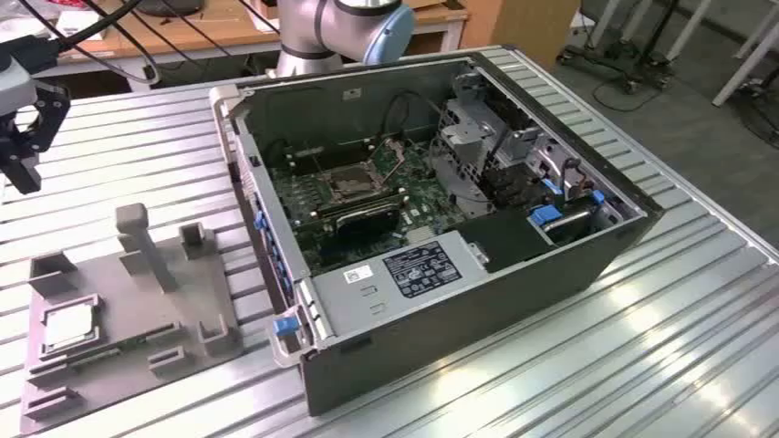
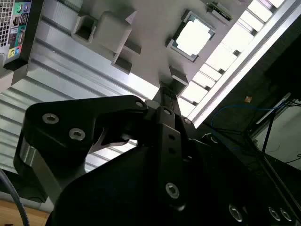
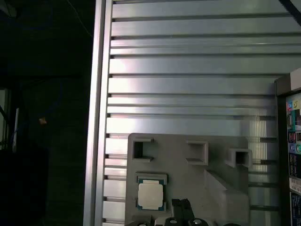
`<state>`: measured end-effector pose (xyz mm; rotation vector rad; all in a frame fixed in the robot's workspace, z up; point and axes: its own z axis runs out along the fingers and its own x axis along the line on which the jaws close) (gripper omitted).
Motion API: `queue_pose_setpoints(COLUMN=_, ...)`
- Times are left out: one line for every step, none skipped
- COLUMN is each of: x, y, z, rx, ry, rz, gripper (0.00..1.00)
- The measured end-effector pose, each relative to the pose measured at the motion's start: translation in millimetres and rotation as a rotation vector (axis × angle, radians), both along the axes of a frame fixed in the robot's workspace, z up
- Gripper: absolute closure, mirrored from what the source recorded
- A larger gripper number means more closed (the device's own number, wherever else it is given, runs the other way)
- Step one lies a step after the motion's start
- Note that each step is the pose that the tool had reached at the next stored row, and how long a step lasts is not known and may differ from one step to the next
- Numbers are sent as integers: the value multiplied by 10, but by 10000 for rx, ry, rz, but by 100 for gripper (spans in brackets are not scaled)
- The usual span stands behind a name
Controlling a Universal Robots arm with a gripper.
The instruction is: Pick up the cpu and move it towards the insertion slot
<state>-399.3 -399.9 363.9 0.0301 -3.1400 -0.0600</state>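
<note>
Where the pc case (image 1: pixel 487 301) lies open side up, its walls ring the green board, so the insertion slot (image 1: pixel 347 185) is open from above only. A drive cage (image 1: pixel 477 137) stands close on the exterior view's right of the slot. The table (image 1: pixel 681 347) is bare around the case, w/ only a narrow strip betw. case and grey fixture plate (image 1: pixel 134 315). The plate carries upright blocks; the tallest post (image 1: pixel 134 239) is near its middle.

The cpu (image 1: pixel 71 324) lies flat in a low-walled pocket of the plate, silver top up, toward the exterior view's left of that post. The gripper (image 1: pixel 25 169) hangs over the table at the exterior view's left edge, well apart from the cpu, off the plate and farther yet from the slot. Its jaws look drawn together w/ nothing betw. them.

In the second wrist view the gripper (image 2: pixel 167 89) points toward the plate (image 2: pixel 146 33), and the cpu (image 2: pixel 193 36) sits beyond its tip, not touching. In the first wrist view the gripper (image 3: pixel 182 207) shows near the cpu (image 3: pixel 150 195), w/ a gap betw. them.

The table is ribbed aluminium slats (image 3: pixel 188 84) w/ bright glare. Its edge rail (image 3: pixel 101 94) runs just beside the plate (image 3: pixel 188 179), w/ dark floor past it.

In the exterior view the arm base (image 1: pixel 335 27) stands behind the case. A wooden desk (image 1: pixel 219 32) w/ cables is beyond it, and grey floor w/ wheeled stands (image 1: pixel 608 64) is at the exterior view's right.
</note>
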Motion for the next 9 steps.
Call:
queue_pose_setpoints(x=0, y=0, z=0, rx=0, ry=0, rz=0, gripper=89)
queue_pose_setpoints(x=0, y=0, z=0, rx=0, ry=0, rz=0, gripper=89)
queue_pose_setpoints(x=0, y=0, z=0, rx=0, ry=-1, rz=-1, gripper=89)
queue_pose_setpoints(x=0, y=0, z=0, rx=0, ry=0, rz=0, gripper=89)
queue_pose_setpoints(x=-1, y=0, z=1, rx=-1, ry=1, rz=0, gripper=89)
queue_pose_setpoints(x=-4, y=0, z=0, rx=-1, ry=1, rz=0, gripper=89)
queue_pose_setpoints(x=-7, y=0, z=0, rx=-1, ry=0, rz=-1, gripper=89)
queue_pose_setpoints(x=-10, y=0, z=-1, rx=0, ry=0, rz=-1, gripper=89)
queue_pose_setpoints(x=-12, y=0, z=-1, rx=0, ry=-1, rz=0, gripper=89)
